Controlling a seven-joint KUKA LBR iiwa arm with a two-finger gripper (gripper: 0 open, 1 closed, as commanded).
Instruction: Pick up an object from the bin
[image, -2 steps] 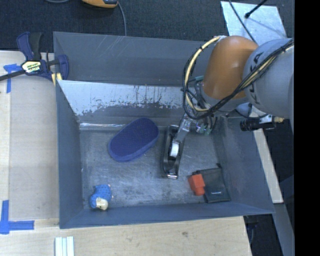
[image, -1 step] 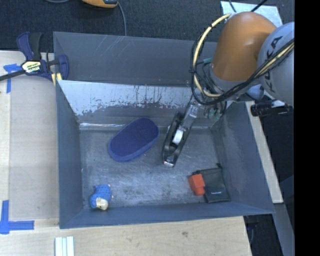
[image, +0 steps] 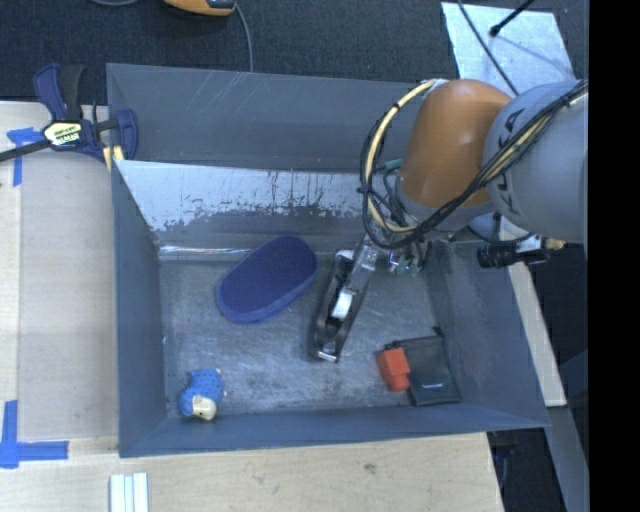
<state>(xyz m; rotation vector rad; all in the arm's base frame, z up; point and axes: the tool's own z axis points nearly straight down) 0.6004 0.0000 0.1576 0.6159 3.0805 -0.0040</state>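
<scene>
- In the middle of the bin (image: 138, 330), the gripper (image: 327, 348) sits low over bare floor; can't tell if it's clenched or released.
- Blue oval pad (image: 268, 278) just left, black box (image: 428, 368) near right.
- 1 blue toy (image: 202, 394) near left.

Bin floor (image: 270, 365) lies open between blue pad (image: 267, 278), toy (image: 202, 393) and black block (image: 432, 372).
</scene>
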